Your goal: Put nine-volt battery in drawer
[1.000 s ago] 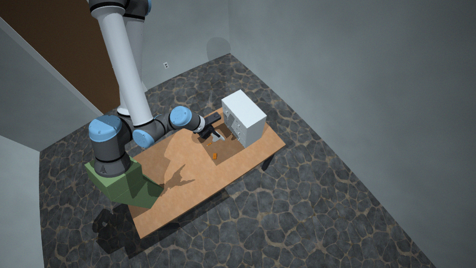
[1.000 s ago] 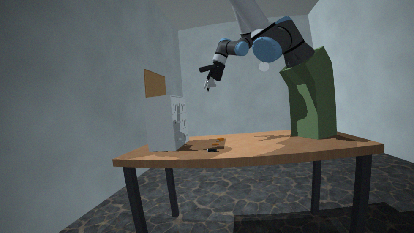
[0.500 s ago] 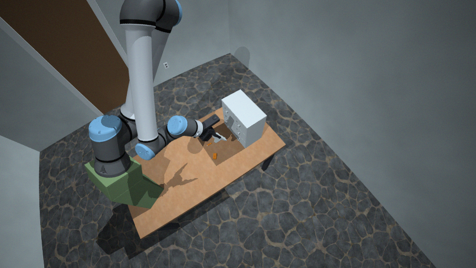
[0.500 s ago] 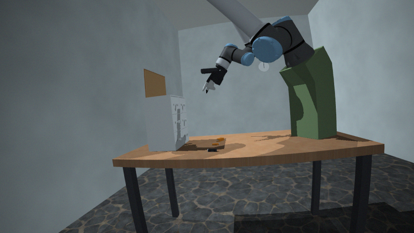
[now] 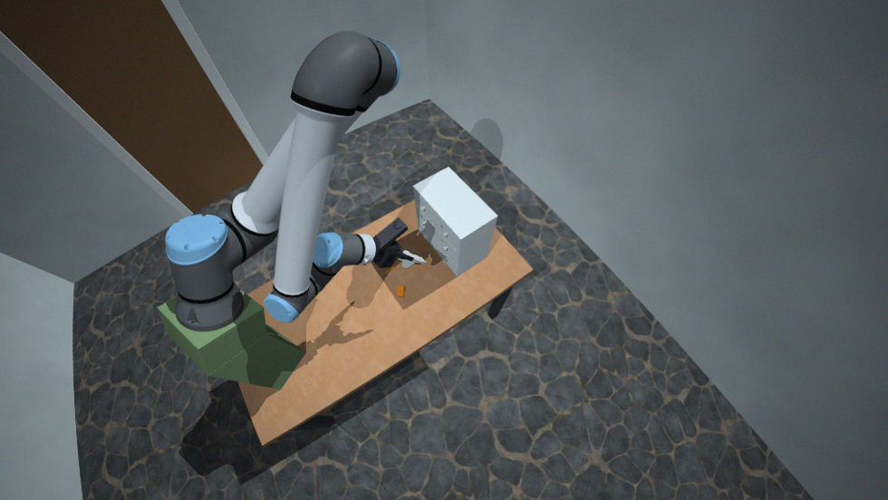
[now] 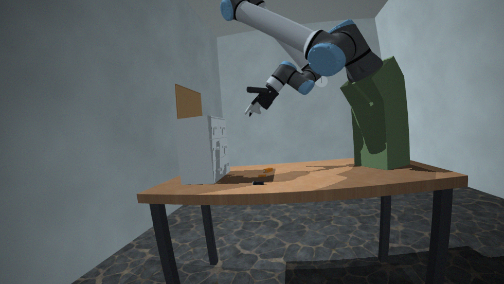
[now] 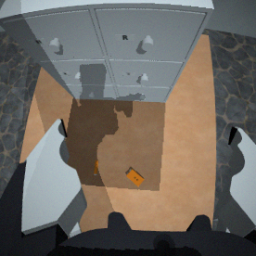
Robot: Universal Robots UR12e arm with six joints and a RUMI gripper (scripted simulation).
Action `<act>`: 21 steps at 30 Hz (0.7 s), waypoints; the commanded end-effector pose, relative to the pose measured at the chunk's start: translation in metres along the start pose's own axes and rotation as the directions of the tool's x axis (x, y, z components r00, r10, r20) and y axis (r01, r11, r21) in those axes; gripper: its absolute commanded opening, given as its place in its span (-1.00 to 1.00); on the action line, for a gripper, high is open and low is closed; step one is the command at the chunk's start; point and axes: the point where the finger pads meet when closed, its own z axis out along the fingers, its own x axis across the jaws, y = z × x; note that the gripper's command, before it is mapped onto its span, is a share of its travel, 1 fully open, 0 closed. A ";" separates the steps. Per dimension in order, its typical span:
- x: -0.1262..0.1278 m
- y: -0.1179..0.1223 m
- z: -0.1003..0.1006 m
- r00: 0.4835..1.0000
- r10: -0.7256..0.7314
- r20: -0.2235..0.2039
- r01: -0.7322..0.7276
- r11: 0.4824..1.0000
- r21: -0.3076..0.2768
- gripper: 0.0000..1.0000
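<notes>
Seen from the side, the chest (image 5: 457,205) (image 6: 195,151) (image 7: 99,42) stands upright at the left end of the table (image 5: 372,348) (image 6: 299,190) (image 7: 190,139), a tan panel (image 6: 189,101) showing above and behind it. Its R drawer (image 7: 121,28) sits shut in the top row, on the right as you face the front; the other drawer fronts I can make out look shut too. Out in front and up above the table, the jaws (image 5: 415,261) (image 6: 248,113) hang tilted toward the chest, spread wide with nothing between them. Below, a dark cylinder (image 6: 258,183) lies nearest me, then a thin orange piece (image 5: 390,269) (image 6: 262,175) (image 7: 96,167), and beyond that the orange block (image 5: 400,290) (image 6: 268,170) (image 7: 134,177), which looks like the nine-volt battery, on the table outside the chest. Over at the right, a green stand (image 5: 214,353) (image 6: 396,123) carries the arm (image 5: 304,205) (image 6: 274,24).
</notes>
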 end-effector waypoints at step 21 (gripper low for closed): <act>0.002 0.002 0.036 1.000 0.002 -0.018 0.005 0.932 0.363 1.00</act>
